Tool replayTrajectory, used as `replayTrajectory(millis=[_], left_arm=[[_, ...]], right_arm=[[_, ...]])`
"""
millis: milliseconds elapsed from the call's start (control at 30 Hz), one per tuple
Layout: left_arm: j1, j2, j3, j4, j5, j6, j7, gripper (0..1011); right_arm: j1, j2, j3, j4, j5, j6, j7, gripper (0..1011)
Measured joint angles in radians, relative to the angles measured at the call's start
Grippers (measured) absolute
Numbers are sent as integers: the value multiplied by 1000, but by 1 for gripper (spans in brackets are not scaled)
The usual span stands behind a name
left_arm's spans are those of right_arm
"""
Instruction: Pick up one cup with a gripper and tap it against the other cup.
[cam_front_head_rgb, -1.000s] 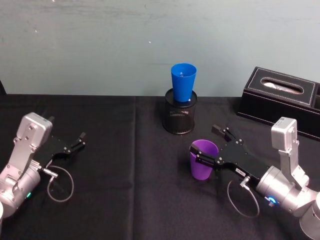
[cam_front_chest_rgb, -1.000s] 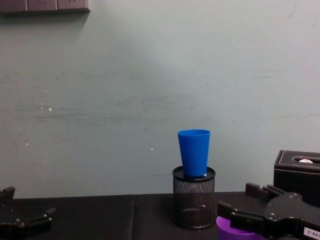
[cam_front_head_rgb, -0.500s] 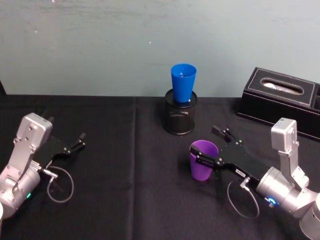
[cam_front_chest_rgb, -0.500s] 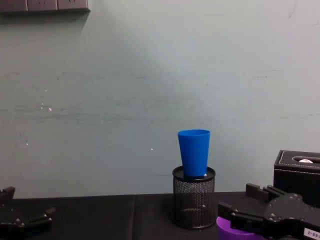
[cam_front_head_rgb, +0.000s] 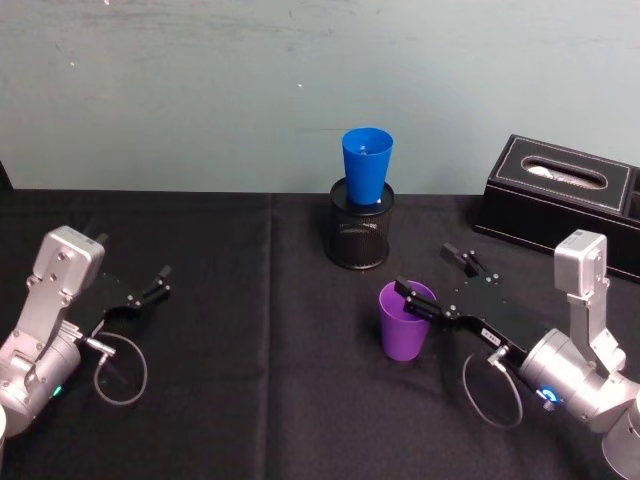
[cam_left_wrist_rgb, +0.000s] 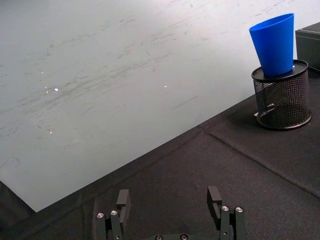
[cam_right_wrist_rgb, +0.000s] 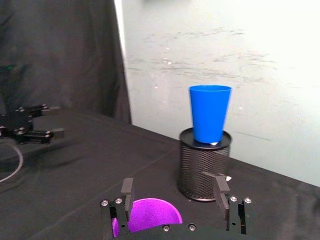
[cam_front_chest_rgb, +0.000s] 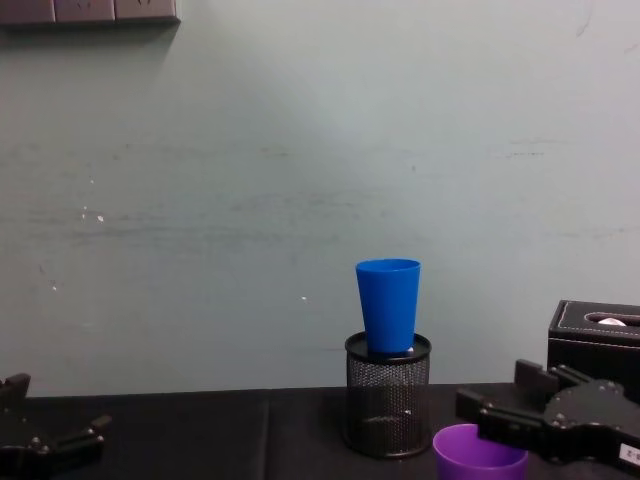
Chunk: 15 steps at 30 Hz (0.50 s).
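Observation:
The purple cup (cam_front_head_rgb: 405, 322) stands upright on the black tablecloth, right of centre. My right gripper (cam_front_head_rgb: 422, 267) is open just to its right. One finger reaches over the cup's rim and the other stands apart behind it. The right wrist view shows the purple cup (cam_right_wrist_rgb: 148, 215) low beneath the open right gripper (cam_right_wrist_rgb: 172, 181), off toward one finger. The blue cup (cam_front_head_rgb: 366, 165) sits upright on the black mesh pen holder (cam_front_head_rgb: 358, 236) at the back centre. My left gripper (cam_front_head_rgb: 163, 280) rests open at the table's left side.
A black tissue box (cam_front_head_rgb: 560, 200) stands at the back right, behind the right arm. A grey cable loops under each wrist. The pale green wall rises close behind the pen holder. Bare black cloth lies between the two arms.
My right gripper has drawn back to the right a little, but one finger still reaches over the purple cup. The cup stays put on the table. The left arm has not moved.

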Motion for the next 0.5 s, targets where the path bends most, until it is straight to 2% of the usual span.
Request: replayTrajectory(millis=[333,500], left_arm=[[0,0,0,0,0,0,0,1011],[0,0,0,0,0,0,0,1011]], right_arm=[[-13,-14,34,-1,-32,-6,-69,1003],[-22,-27,62,-1,-47,-7,-112,1003]])
